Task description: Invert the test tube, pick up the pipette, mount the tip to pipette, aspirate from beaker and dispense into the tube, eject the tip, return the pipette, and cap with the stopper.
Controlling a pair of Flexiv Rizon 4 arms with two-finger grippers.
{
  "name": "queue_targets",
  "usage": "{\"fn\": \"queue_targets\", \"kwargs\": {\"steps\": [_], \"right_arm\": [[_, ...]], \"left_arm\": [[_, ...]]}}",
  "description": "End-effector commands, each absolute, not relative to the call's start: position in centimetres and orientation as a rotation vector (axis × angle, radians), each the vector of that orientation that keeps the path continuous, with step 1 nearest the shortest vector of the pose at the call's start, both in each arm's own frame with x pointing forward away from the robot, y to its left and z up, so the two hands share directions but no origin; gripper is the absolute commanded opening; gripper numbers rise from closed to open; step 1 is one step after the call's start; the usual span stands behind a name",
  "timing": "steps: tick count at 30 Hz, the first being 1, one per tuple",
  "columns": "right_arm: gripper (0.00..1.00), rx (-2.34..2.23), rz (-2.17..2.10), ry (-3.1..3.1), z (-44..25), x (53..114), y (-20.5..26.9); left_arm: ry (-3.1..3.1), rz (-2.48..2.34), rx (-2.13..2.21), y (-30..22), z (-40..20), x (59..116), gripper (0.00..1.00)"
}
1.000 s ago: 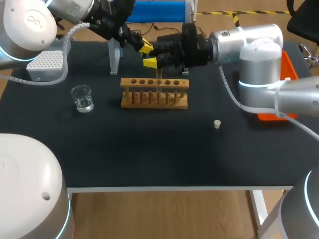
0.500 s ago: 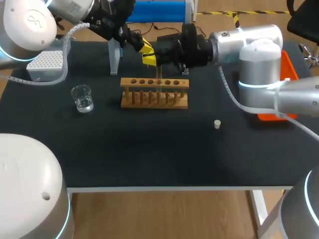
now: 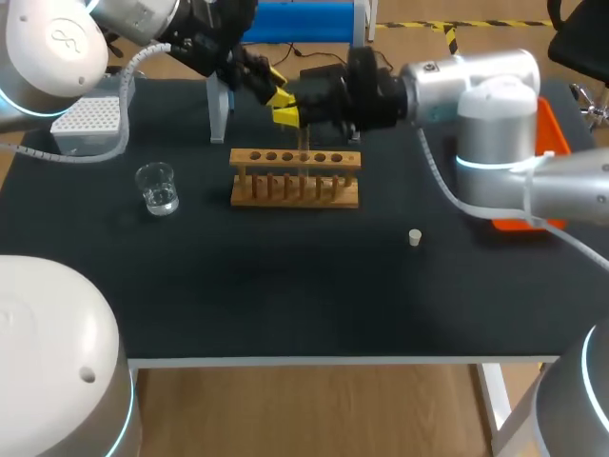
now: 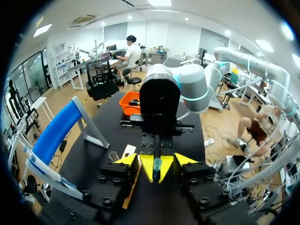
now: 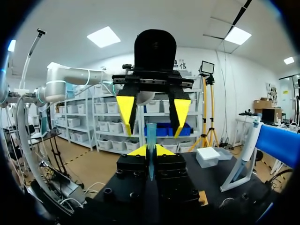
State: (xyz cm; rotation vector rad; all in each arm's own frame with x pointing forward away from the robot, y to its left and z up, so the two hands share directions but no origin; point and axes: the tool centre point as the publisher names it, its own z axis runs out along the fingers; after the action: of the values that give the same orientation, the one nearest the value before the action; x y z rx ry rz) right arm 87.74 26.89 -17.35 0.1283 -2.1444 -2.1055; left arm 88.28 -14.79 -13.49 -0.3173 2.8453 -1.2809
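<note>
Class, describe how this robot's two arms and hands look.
The left arm and right arm are rounded silver-white segments with glowing cyan joint rings and white ribbed hoses alongside. The left hand and right hand are black and blocky, each with two pointed yellow fingertips.

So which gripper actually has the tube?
The right gripper: it is shut on the tube. The left gripper faces it, open wide and clear of the tube.

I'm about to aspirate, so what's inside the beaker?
The beaker holds what looks like clear liquid low down; nothing else shows inside. Nothing covers its open mouth.
</note>
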Motion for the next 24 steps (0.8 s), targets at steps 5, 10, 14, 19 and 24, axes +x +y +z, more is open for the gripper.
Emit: {"fn": "queue_targets", "kwargs": {"steps": [5, 10, 14, 19, 24], "right_arm": [[0.00, 0.118, -2.119, -2.191, -17.2, 86.4, 22.4], [0.00, 0.089, -2.116, -2.252, -17.5, 85.3, 18.3], [0.00, 0.066, -2.134, -2.292, -17.7, 84.4, 14.8], [0.00, 0.041, -2.167, -2.321, -18.0, 83.4, 10.9], [0.00, 0.037, -2.194, -2.330, -18.7, 82.7, 7.7]], "left_arm": [[2.849, -1.278, -0.319, -14.8, -13.4, 88.3, 1.00], [2.849, -1.278, -0.319, -14.8, -13.4, 88.3, 1.00], [2.849, -1.278, -0.319, -14.8, -13.4, 88.3, 1.00], [2.849, -1.278, -0.319, -14.8, -13.4, 88.3, 1.00], [2.849, -1.278, -0.319, -14.8, -13.4, 88.3, 1.00]]}}
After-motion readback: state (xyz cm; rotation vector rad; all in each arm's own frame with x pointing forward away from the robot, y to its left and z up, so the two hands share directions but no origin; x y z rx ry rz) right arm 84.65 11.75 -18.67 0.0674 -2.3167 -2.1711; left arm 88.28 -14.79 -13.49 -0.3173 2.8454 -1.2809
